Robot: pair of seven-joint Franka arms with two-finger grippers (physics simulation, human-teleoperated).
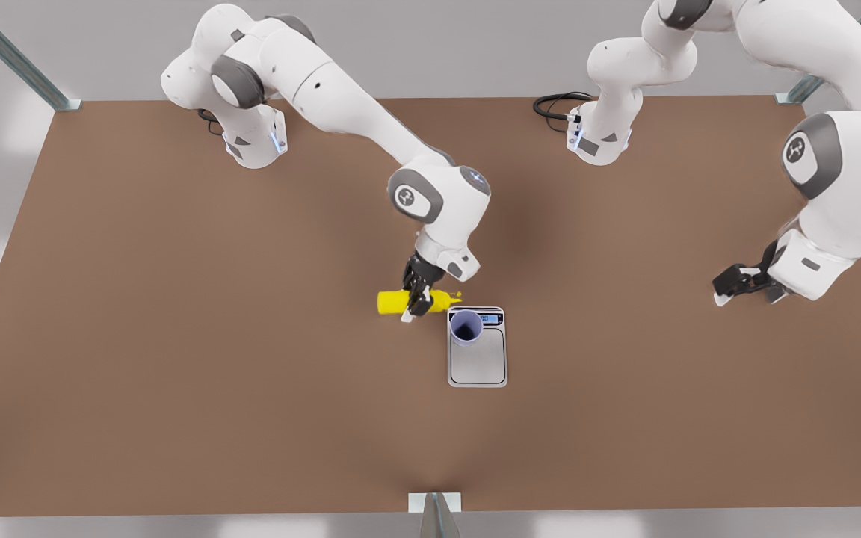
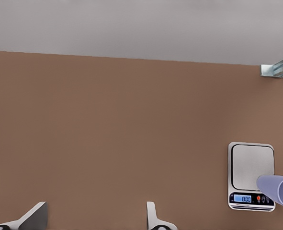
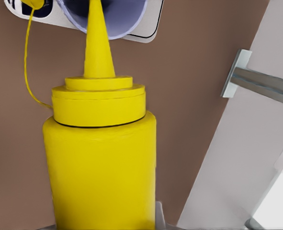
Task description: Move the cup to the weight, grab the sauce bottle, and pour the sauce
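Note:
The lavender-blue cup [image 1: 466, 326] stands upright on the weight [image 1: 477, 362], at the end with the display strip. My right gripper [image 1: 417, 299] is shut on the yellow sauce bottle [image 1: 393, 301], which lies level just above the table. Its nozzle points toward the cup from the front view's left. In the right wrist view the sauce bottle [image 3: 100, 167] has its nozzle tip at the cup [image 3: 127, 19] rim. My left gripper [image 1: 744, 288] waits far off at the front view's right, fingers open. The left wrist view has the weight [image 2: 251, 167] and the cup [image 2: 277, 188] at a distance.
The brown table [image 1: 176, 373] has metal frame posts at its back corners and a bracket [image 1: 434, 504] at the middle of its front edge. A black cable [image 1: 554, 104] lies coiled by the arm base at the back. A metal bar [image 3: 261, 84] crosses beyond the table edge.

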